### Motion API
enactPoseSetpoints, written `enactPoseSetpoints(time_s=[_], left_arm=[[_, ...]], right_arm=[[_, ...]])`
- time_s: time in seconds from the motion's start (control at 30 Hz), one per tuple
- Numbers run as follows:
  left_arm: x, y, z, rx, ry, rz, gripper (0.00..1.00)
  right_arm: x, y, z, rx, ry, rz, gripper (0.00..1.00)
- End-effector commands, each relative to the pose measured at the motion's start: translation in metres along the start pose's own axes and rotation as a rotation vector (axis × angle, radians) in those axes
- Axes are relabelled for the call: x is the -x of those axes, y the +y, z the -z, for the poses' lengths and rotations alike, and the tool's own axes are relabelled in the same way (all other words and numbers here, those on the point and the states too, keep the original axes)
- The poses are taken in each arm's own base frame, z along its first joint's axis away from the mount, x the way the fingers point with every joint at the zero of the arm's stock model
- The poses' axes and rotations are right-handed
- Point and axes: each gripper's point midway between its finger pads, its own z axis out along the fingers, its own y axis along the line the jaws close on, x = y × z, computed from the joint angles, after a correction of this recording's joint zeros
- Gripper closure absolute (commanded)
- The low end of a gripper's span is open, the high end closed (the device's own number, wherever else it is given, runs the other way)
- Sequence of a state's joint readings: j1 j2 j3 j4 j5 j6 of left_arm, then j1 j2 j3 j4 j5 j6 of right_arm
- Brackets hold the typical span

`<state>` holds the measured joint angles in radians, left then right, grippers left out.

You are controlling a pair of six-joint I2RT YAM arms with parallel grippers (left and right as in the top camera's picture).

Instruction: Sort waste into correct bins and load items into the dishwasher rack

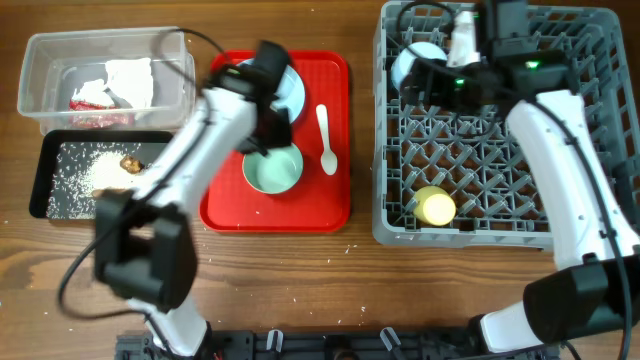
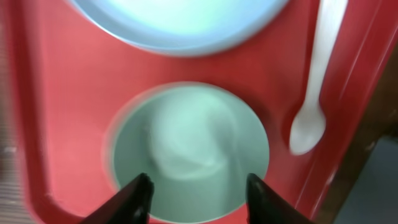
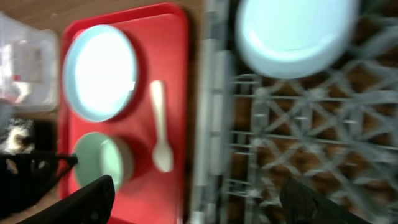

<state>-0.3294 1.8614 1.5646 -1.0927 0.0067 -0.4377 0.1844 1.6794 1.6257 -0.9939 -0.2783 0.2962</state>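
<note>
Over the red serving tray, my left jaws hang half open, narrower than the pale blue small bowl. One fingertip stands at each side of its near rim. They hold nothing. The wrist view is too blurred to tell whether they touch the bowl.

The bowl sits upright on the tray, just beside the round white plate. The white plastic spoon lies flat near the tray's right edge.

Step in hand, by my judgement: leaving the small bowl on the tray with the left hand while the right goes to fetch the spoon. Sorting looks done:
- The crumpled white napkin and red snack wrapper lie in the clear tub.
- The rice grains and a small brown lump lie in the black tray.

Loading is part done. The white bowl and yellow cup are in the dishwasher rack. The plate, small bowl and spoon remain on the tray.

My right jaws are over the rack's far side, near the white bowl. They are spread wide and empty, with nothing between the fingers.

The next move calls for drawing the left jaws away to the left and closing the right jaws on the spoon. The spoon then has to be lifted clear of the tray lip and carried to a free part of the rack. The right arm sits over the rack, so I would keep the two arms well apart.
</note>
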Motion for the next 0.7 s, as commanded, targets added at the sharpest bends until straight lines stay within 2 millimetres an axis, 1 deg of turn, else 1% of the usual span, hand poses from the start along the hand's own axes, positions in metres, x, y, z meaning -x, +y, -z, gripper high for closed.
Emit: enactPoseSetpoints(time_s=[0.0,0.03,0.1,0.13,0.2,0.23,0.27,0.33,0.4,0.47,0.5,0.6,0.67], left_arm=[[0.04,0.047,0.085,-0.102,-0.213,0.207,0.38],[0.046,0.066,0.097,-0.101,-0.249,0.255,0.37],[0.053,0.097,0.112,-0.1,-0.289,0.337,0.39],[0.055,0.106,0.114,-0.112,-0.291,0.363,0.38],[0.057,0.119,0.115,-0.126,-0.289,0.404,0.37],[0.058,0.127,0.115,-0.122,-0.291,0.423,0.36],[0.059,0.13,0.115,-0.12,-0.293,0.431,0.36],[0.059,0.131,0.116,-0.119,-0.295,0.435,0.34],[0.059,0.131,0.115,-0.119,-0.294,0.435,0.34],[0.059,0.131,0.115,-0.119,-0.294,0.435,0.32],[0.059,0.131,0.115,-0.119,-0.295,0.435,0.32],[0.059,0.131,0.115,-0.119,-0.293,0.435,0.32],[0.057,0.131,0.115,-0.117,-0.286,0.435,0.32]], right_arm=[[-0.018,0.052,-0.03,0.077,0.06,0.016,0.14],[-0.022,0.065,-0.04,0.09,0.07,0.034,0.14],[-0.036,0.09,-0.066,0.103,0.1,0.078,0.14],[-0.044,0.099,-0.078,0.109,0.122,0.099,0.15],[-0.061,0.107,-0.099,0.104,0.174,0.125,0.16],[-0.074,0.111,-0.114,0.095,0.217,0.138,0.19],[-0.08,0.112,-0.12,0.092,0.233,0.143,0.2],[-0.104,0.115,-0.148,0.072,0.304,0.163,0.25],[-0.115,0.116,-0.16,0.063,0.333,0.174,0.28],[-0.125,0.118,-0.173,0.058,0.356,0.186,0.34],[-0.133,0.119,-0.182,0.056,0.372,0.199,0.38],[-0.142,0.119,-0.195,0.049,0.393,0.205,0.47],[-0.145,0.118,-0.2,0.045,0.401,0.205,0.59]])
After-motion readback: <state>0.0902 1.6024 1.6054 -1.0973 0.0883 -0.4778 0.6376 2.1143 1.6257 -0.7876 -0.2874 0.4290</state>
